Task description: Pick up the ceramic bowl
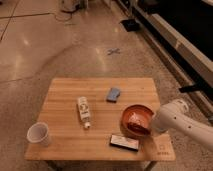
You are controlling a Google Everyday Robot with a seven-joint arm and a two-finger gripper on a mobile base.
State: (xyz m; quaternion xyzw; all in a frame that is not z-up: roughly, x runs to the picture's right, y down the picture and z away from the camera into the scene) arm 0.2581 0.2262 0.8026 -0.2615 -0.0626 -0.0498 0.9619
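Light wooden table (62,92), read from its centre. Flat white-topped rectangular packet (124,142) at 5 o'clock by the near edge; white cylindrical cup (39,134) at 8 o'clock. Round glossy orange-red ceramic bowl (135,120) at 4 o'clock, with the gripper (149,128) at its 4 o'clock rim; its opening cannot be told. Pale bottle (84,111) lies centrally; small blue-grey rectangular block (113,94) at 1 o'clock.

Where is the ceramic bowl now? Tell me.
In the camera view, the ceramic bowl sits on the wooden table's right side, just beyond the flat white-topped box at the front edge; the tool is at the bowl's right rim.
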